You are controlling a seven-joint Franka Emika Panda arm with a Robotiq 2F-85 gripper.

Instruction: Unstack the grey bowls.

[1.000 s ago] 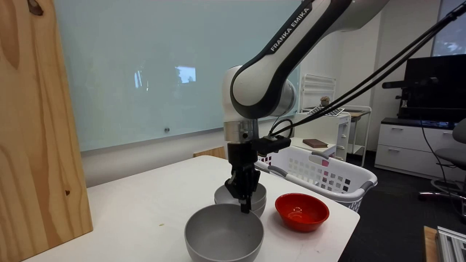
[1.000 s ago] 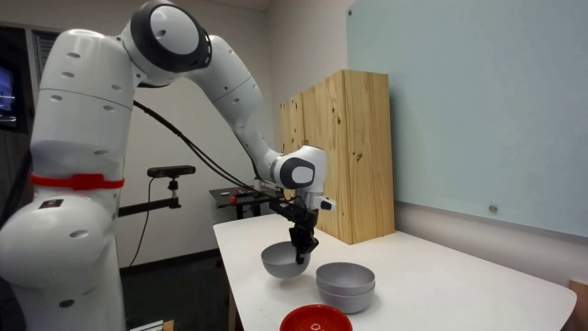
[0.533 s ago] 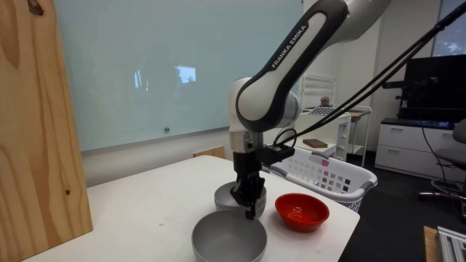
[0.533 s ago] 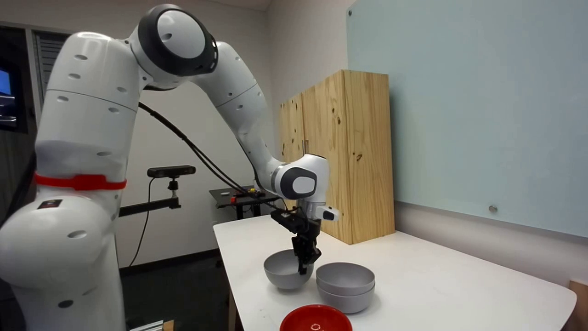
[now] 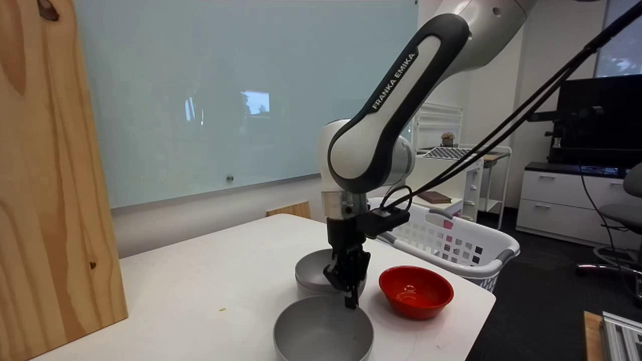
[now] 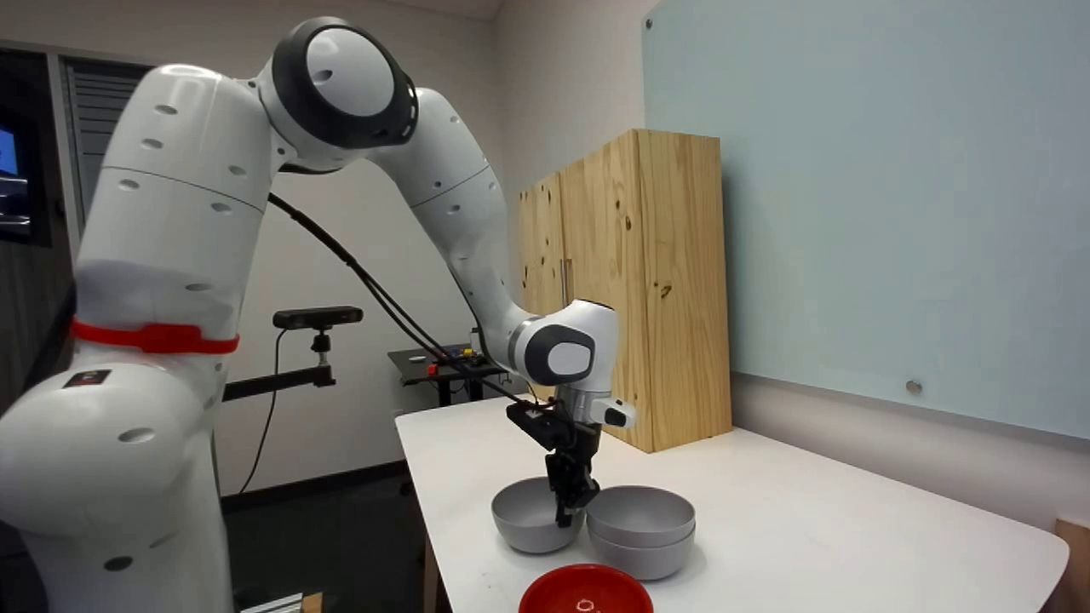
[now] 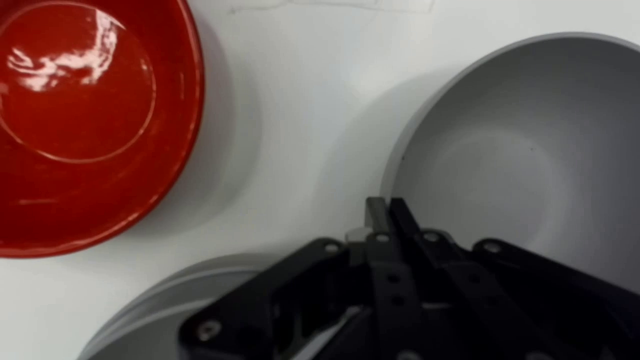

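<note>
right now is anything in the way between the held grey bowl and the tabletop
Nothing visible stands between the held grey bowl and the white tabletop; the stacked grey bowls and red bowl sit beside it, not beneath.

The white surface (image 6: 834,528) has round corners. A tall wooden cupboard (image 6: 634,281) stands on it. A stack of two grey bowls (image 6: 641,535) sits there, with a shiny red bowl (image 5: 416,293) near it but apart. A tiny yellow-green speck (image 5: 222,309) lies there too. I can't tell if a third grey bowl (image 5: 323,332) touches the surface.
</note>
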